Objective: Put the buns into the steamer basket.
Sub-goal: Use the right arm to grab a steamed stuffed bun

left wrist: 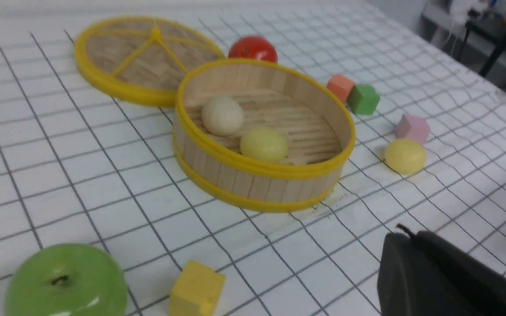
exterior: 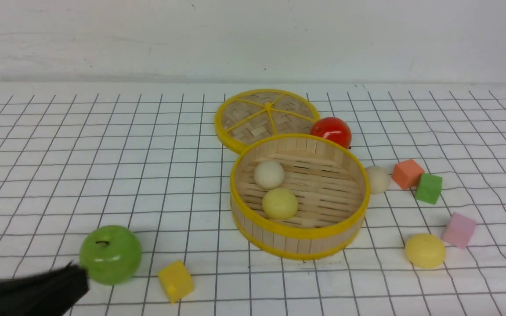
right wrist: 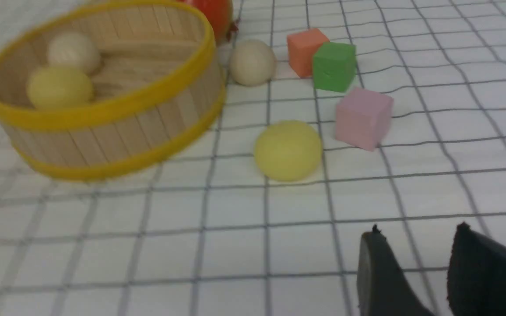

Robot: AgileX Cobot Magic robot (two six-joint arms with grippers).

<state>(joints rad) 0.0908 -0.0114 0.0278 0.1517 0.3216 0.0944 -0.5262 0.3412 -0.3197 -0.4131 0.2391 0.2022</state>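
The steamer basket (exterior: 299, 230) is pale wooden slats bound by smooth yellow rims, the lid (exterior: 253, 123) is woven strips of like wood, the buns (exterior: 280, 203) look smooth and matt, the red fruit (exterior: 331, 131) and green apple (exterior: 111, 253) shine glossy, the cubes (exterior: 175, 280) are dull, and the gridded cloth (exterior: 59, 175) lies wrinkled.

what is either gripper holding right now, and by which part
Nothing is held: the left gripper is shut and empty, the right gripper open and empty.
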